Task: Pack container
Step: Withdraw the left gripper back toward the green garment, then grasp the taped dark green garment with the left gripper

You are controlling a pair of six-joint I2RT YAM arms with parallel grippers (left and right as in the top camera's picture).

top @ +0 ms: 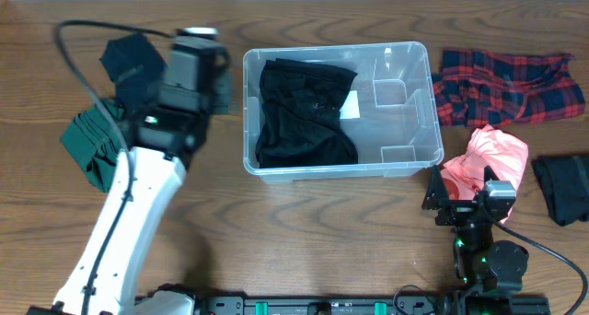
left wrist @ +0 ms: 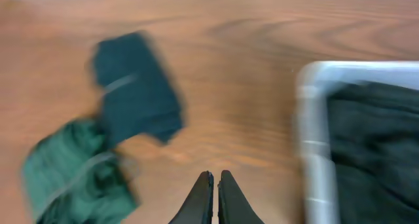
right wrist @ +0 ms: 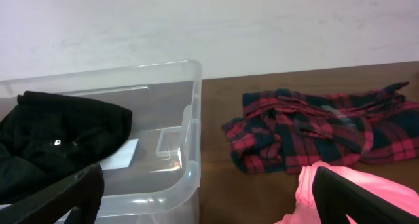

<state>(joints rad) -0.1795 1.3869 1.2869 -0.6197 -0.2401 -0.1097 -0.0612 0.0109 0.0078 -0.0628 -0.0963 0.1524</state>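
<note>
At table centre: container upright, long axis left-right | left gripper closed | right gripper wide

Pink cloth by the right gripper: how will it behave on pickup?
Likely floppy: the pink cloth lies crumpled in soft folds, so it should drape from a pinch. Probably light for its size; the fabric looks thin. No roll or tip risk, though a trailing end might snag the container rim.

Robot lab setup: wood-grain table, bare white wall, cabled arm
</note>
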